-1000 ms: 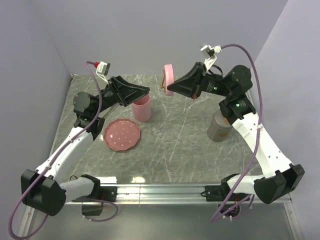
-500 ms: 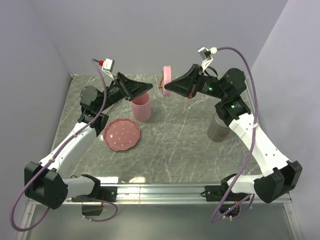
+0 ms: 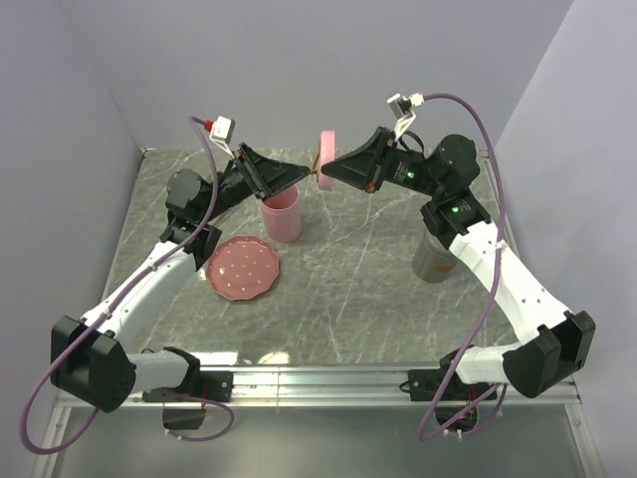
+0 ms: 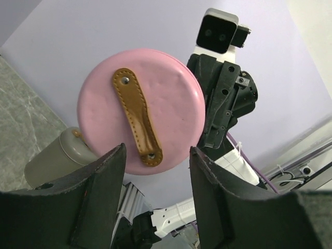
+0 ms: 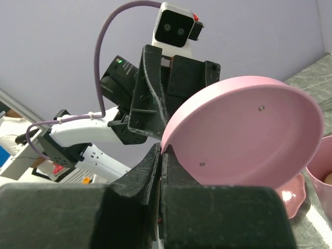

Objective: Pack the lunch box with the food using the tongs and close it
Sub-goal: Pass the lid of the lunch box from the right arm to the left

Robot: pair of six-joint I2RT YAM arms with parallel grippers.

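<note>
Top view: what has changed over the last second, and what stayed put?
The right fingers, shut on the rim of the lid, carried it a little leftward, nearer the lunch box. The left fingers swung right toward the lid; they are open and hold nothing. The lunch box, plate and grey container stayed where they were.

grey canister (image 3: 435,257) at right, pink dotted plate (image 3: 242,267) at left, grey marbled table (image 3: 348,289)
</note>
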